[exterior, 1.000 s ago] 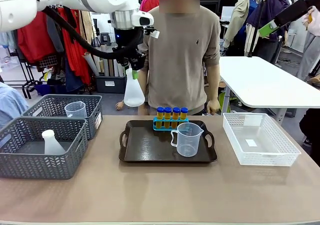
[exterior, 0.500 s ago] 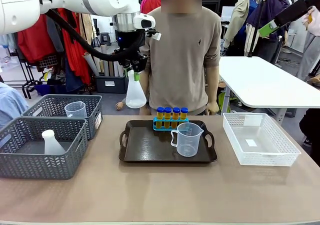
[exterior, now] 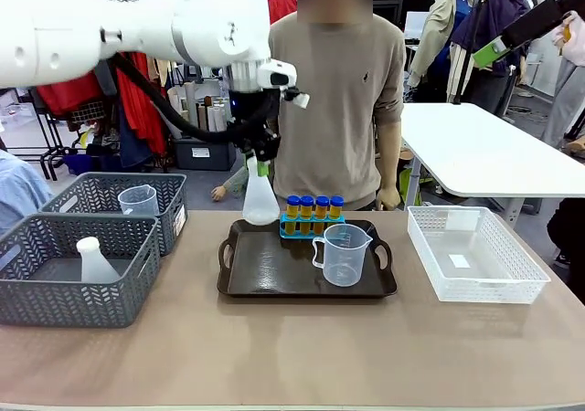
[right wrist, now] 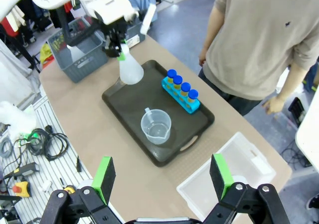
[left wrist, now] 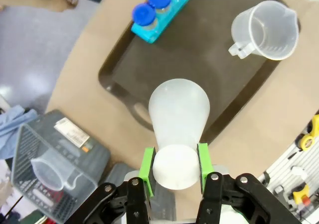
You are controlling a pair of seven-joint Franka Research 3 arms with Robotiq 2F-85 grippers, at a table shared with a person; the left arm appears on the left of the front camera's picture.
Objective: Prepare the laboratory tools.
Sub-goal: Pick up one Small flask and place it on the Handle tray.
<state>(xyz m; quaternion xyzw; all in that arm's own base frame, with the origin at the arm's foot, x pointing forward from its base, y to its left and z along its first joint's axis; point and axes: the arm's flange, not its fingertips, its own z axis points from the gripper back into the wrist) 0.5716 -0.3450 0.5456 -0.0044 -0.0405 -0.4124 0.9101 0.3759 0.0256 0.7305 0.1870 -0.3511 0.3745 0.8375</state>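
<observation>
The left tool [exterior: 260,162] pinches the neck of the translucent white conical flask [exterior: 260,201], green pads on either side of it (the left wrist view shows both pads [left wrist: 147,165] flat against the neck). The flask hangs upright, long axis vertical, neck up and wide base down, above the left part of the black handled tray [exterior: 265,269], clear of its surface. Just to its right on the tray stands the blue four-hole tube rack [exterior: 312,224] with 4 blue-capped amber tubes [exterior: 313,205], lined up along the tray's far edge. The clear measuring beaker [exterior: 344,255] sits right of middle, handle toward the left. The tray's left half is bare, bounded by its raised rim and left handle. 2 grey mesh baskets [exterior: 55,274] stand well to the left on the tabletop [exterior: 292,356], a white mesh basket [exterior: 475,256] to the right. The right tool [right wrist: 162,176] hangs high above the tabletop, its fingers spread wide, holding nothing.
</observation>
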